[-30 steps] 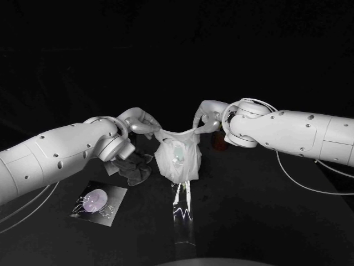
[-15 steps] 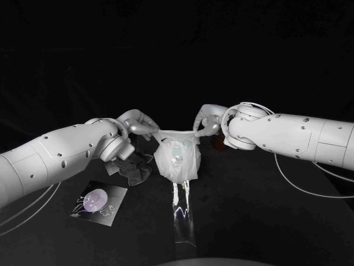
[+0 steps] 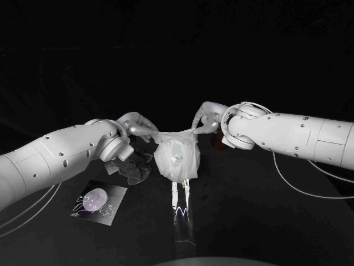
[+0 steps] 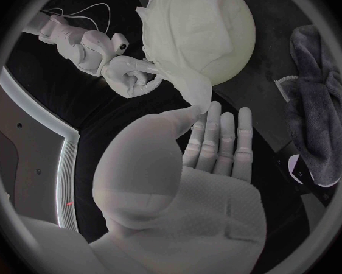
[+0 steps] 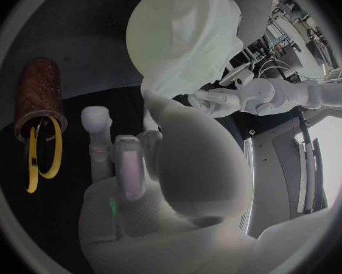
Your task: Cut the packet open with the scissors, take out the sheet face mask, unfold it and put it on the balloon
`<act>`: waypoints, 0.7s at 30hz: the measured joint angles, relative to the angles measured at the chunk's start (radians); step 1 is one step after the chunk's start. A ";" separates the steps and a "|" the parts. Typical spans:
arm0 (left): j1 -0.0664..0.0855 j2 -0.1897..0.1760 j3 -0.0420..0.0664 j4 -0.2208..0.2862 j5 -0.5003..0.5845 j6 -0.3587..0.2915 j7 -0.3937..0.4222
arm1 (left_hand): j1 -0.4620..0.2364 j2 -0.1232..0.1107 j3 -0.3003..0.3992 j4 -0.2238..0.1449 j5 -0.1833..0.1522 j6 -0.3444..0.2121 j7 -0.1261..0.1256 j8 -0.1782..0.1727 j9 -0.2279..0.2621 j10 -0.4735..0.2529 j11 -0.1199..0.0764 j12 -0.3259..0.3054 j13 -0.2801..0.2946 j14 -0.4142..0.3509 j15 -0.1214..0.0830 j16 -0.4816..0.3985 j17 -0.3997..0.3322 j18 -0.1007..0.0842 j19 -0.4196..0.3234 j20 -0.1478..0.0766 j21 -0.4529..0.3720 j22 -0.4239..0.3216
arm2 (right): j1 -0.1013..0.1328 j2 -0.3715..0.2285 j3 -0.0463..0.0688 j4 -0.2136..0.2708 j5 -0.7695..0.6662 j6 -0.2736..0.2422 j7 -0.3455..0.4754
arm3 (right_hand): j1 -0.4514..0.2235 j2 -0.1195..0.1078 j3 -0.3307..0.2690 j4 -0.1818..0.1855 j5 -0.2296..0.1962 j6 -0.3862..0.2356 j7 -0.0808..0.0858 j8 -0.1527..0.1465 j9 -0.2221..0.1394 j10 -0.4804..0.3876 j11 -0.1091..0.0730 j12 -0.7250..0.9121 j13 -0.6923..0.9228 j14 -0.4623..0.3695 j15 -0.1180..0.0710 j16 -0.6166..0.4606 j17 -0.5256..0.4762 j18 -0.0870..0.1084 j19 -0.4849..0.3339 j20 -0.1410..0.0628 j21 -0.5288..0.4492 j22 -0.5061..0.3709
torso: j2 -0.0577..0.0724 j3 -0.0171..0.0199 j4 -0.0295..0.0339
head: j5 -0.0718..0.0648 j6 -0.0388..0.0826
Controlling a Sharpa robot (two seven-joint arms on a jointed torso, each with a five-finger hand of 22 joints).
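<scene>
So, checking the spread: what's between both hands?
The sheet mask, draped over the balloon, spans from left hand to right hand; the head view shows it.

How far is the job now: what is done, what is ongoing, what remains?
Done: the packet lies aside on the table, the scissors sit in a holder, the sheet mask is out and unfolded. In hand: the left hand and the right hand each pinch an upper corner, draping it over the balloon. Left: smooth it on and let go.

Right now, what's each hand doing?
Left hand: pinching one edge of the sheet mask.
Right hand: pinching the mask's opposite edge.
</scene>
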 measured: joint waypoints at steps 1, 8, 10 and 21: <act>0.000 0.002 0.000 -0.002 0.001 0.003 -0.001 | 0.000 0.000 0.000 0.000 0.000 -0.002 0.002 -0.004 -0.003 -0.002 0.002 -0.003 -0.002 -0.003 0.003 0.000 -0.002 0.000 0.001 0.001 -0.005 -0.003 | 0.000 0.001 0.000 -0.001 0.003 -0.002 0.000 | 0.000 0.000 0.001 -0.001 0.000 0.000 0.000 0.000 0.000 0.000 0.000 0.000 0.000 0.000 0.000 -0.001 0.000 0.000 0.000 0.000 0.000 0.000 | 0.000 0.0000 0.0000 | 0.000 0.000; -0.002 0.011 0.000 -0.024 0.011 0.024 -0.012 | -0.007 -0.041 -0.016 0.025 0.000 -0.055 0.041 -0.078 -0.053 -0.082 0.047 -0.074 -0.055 -0.089 0.043 -0.020 -0.047 0.000 -0.020 0.033 -0.111 -0.069 | 0.000 0.008 0.000 -0.010 0.020 -0.010 0.000 | 0.000 0.000 0.005 -0.005 0.000 -0.002 -0.001 0.003 0.001 0.000 0.000 0.000 0.000 0.000 0.000 0.003 -0.001 0.000 0.007 0.001 0.000 0.002 | 0.000 -0.0002 0.0003 | -0.001 0.002; -0.002 0.013 0.000 -0.032 0.015 0.030 -0.015 | -0.007 -0.048 -0.019 0.028 0.000 -0.059 0.045 -0.085 -0.060 -0.095 0.051 -0.085 -0.066 -0.106 0.048 -0.030 -0.059 0.000 -0.024 0.041 -0.132 -0.083 | 0.000 0.009 0.000 -0.011 0.023 -0.011 -0.001 | 0.000 0.000 0.006 -0.006 0.000 -0.002 -0.001 0.003 0.002 0.000 0.000 0.000 0.000 0.000 0.000 0.003 -0.001 0.000 0.007 0.001 0.000 0.002 | 0.000 -0.0003 0.0003 | -0.001 0.002; -0.004 0.032 0.000 -0.114 0.050 0.054 -0.018 | 0.008 -0.066 -0.050 0.067 0.000 -0.059 0.045 -0.125 -0.110 -0.123 0.073 -0.128 -0.142 -0.196 0.082 -0.162 -0.209 0.007 -0.099 0.079 -0.379 -0.238 | -0.001 0.010 0.000 -0.012 0.028 -0.012 -0.009 | 0.000 0.000 0.008 -0.008 0.000 -0.002 -0.002 0.002 0.002 0.000 0.000 0.005 0.000 0.000 0.000 0.003 -0.001 0.000 0.007 0.001 0.005 0.003 | 0.000 -0.0004 -0.0006 | -0.002 0.003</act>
